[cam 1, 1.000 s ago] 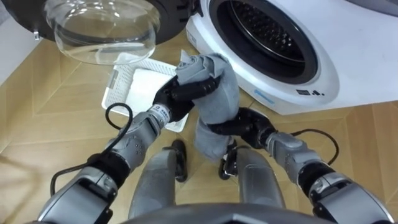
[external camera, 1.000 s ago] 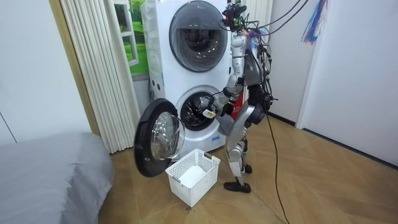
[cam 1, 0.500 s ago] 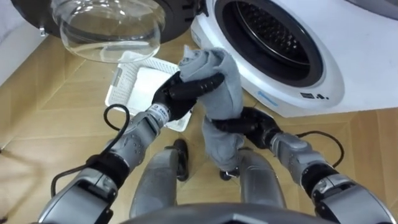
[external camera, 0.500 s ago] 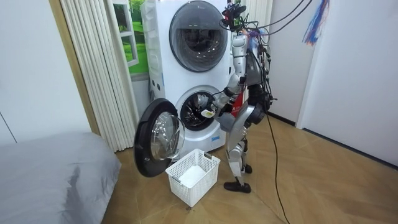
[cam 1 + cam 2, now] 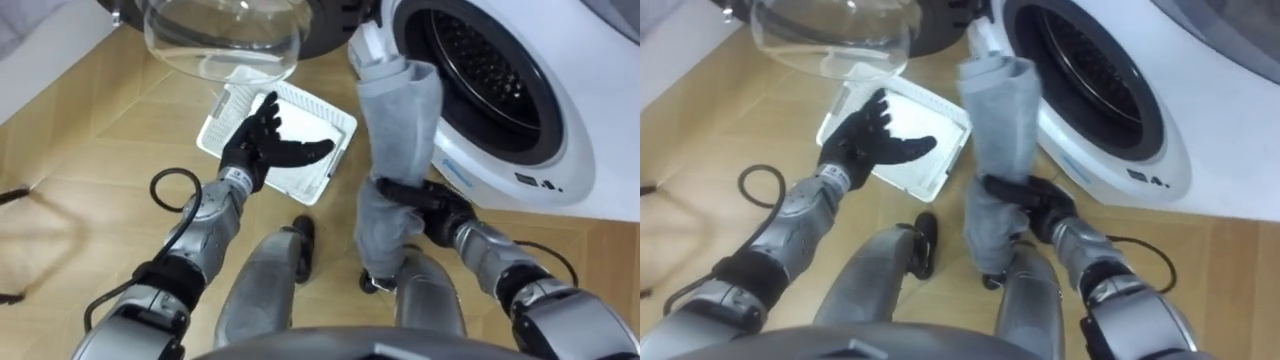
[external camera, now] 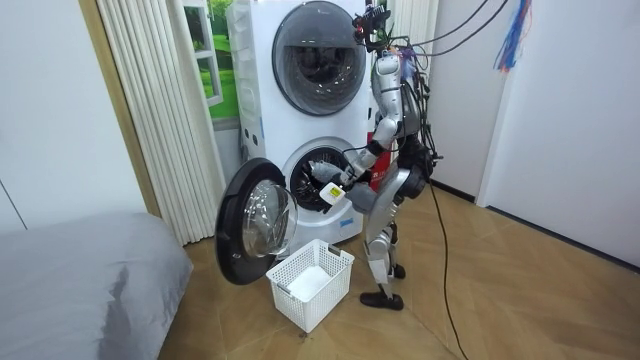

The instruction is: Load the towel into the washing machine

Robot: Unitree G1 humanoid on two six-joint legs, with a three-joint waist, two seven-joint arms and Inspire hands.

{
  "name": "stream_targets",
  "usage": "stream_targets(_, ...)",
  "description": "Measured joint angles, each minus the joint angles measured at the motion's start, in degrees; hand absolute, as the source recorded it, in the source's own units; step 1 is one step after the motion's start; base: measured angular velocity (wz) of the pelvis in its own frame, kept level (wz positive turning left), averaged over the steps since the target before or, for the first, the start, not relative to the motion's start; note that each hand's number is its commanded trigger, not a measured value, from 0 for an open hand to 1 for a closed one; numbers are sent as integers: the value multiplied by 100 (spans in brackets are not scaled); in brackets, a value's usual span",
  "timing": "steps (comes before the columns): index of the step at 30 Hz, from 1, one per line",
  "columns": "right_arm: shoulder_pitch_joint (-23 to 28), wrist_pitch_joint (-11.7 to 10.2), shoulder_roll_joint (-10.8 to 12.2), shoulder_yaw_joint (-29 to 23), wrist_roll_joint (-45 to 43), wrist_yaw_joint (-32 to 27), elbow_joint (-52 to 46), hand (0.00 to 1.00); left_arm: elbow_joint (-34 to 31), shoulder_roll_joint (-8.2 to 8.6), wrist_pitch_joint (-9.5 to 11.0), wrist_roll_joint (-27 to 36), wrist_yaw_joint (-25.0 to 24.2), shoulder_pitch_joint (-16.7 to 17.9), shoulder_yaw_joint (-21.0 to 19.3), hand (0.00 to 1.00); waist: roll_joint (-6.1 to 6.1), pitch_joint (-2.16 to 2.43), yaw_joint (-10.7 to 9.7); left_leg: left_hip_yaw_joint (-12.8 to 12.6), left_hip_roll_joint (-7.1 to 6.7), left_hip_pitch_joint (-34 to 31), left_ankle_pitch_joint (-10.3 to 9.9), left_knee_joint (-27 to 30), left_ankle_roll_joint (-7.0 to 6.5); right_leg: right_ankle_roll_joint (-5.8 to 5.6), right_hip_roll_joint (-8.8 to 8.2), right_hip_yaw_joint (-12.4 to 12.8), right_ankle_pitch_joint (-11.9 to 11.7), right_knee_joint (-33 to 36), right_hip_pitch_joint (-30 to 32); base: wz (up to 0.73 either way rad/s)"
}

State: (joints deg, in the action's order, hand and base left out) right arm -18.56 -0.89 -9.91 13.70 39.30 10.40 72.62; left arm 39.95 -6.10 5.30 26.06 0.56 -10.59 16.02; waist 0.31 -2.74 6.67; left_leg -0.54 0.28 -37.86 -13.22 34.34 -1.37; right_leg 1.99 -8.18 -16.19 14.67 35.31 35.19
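Note:
A grey towel (image 5: 400, 120) stands upright in front of the washing machine's round opening (image 5: 490, 80), its top end at the opening's left rim. My right hand (image 5: 425, 200) is shut on the towel's lower middle, and a short end hangs down toward my knees. My left hand (image 5: 265, 150) is open with fingers spread, apart from the towel and above the white basket (image 5: 335, 165). The right eye view has the towel (image 5: 1000, 110), right hand (image 5: 1025, 195) and left hand (image 5: 865, 140) in the same layout. In the room view I stand bent toward the lower machine (image 6: 305, 180).
The machine's glass door (image 5: 220, 35) hangs open at the upper left, above the basket on the wooden floor. A second machine (image 6: 315, 45) is stacked on top. A grey bed (image 6: 80, 280) and a curtain (image 6: 150, 110) stand at the room view's left.
My left hand has let go of the towel, opened and drawn away to the left over the basket. The right hand alone now holds the towel, raised closer to the opening. The eye views shifted.

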Motion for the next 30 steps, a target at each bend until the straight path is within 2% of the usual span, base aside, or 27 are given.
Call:
stream_targets(3,-166,135,-154,-161,190,-2,118,100,-15,26,0,-311,138,15,-21,0,-47,-29,19,53,-40,-42,5,-10,-6,-8,-91,-125,62,39,-1,23)
stream_targets(6,-350,230,-293,-160,349,39,140,100,-25,-18,0,-338,167,15,-35,0,-146,-90,59,54,-49,-61,5,-39,-7,-11,-101,-141,83,35,13,7)
stream_targets(10,-677,359,-555,-162,675,86,391,100,-53,-23,0,-422,167,8,-26,0,-243,-141,164,34,-53,-106,6,3,-8,-13,-105,-131,82,66,59,1)
stream_targets(12,-879,445,-659,-182,912,91,541,100,-53,-9,-21,-432,163,48,-17,0,-284,-144,181,30,-81,-145,7,4,-10,-12,-142,-126,83,137,132,2)
stream_targets(15,-894,611,-698,-196,1096,95,551,100,-57,-8,-56,-429,156,83,-21,0,-296,-142,203,43,-107,-160,12,-3,-18,-12,-171,-128,83,146,153,1)
stream_targets(19,-913,834,-730,-199,1739,96,548,100,-133,-152,-90,-405,158,95,-16,0,-336,-139,215,56,-117,-206,19,36,-31,-33,-190,-122,97,183,196,2)
stream_targets(21,-942,941,-838,-256,2223,61,547,100,-377,-228,-125,-376,232,162,-15,0,-421,-130,199,11,-217,-289,55,69,-71,-58,-337,-120,207,363,334,18)
stream_targets(25,-1021,985,-922,-510,2517,-192,514,100,-641,-269,-172,-377,474,291,-18,0,-457,-126,183,-66,-231,-375,75,184,-106,-66,-419,-141,237,518,408,11)
stream_targets(28,-1023,1035,-977,-643,3071,-489,406,100,-850,-273,-246,-383,648,415,-15,0,-504,-126,187,-86,-291,-425,85,235,-129,-76,-497,-101,268,675,499,5)
stream_targets(30,-1084,1054,-992,-888,3317,-844,196,100,-858,-267,-293,-388,754,422,-12,0,-531,-127,178,-107,-325,-483,102,257,-158,-70,-580,-86,282,813,596,4)
